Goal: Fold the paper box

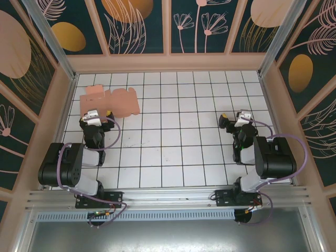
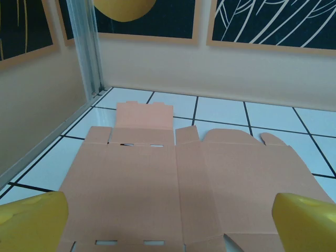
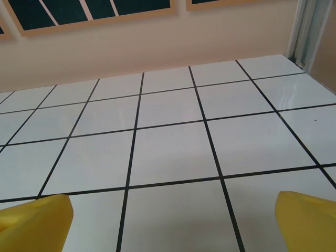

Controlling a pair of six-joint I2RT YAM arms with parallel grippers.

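finding the salmon-pink die-cut sheet of thin cardboard [image 1: 118,101] spread flat and unfolded on the white tiled surface [image 1: 173,142], in the far left part, near the left wall and short of the back wall. lies with creases, slots and tabs facing up and no flap raised, so probably at the very start of the folding. sits just ahead of the left arm, most likely to put it within that arm's easy reach. from the left wrist view, sees the yellow left fingers [image 2: 31,220] spread wide to either side of the sheet's near edge, gripping nothing; whether touching the cardboard, cannot tell. seems lined up so, straddling the middle panels, to press down or catch an edge along a crease. over on the right, well apart from the sheet, finds the yellow right fingers [image 3: 34,223] equally wide open and empty above bare tiles, apparently waiting for a turn. needs, by this reading, a flap lifted first while the rest is pinned, since thin card slides easily on smooth tiles.
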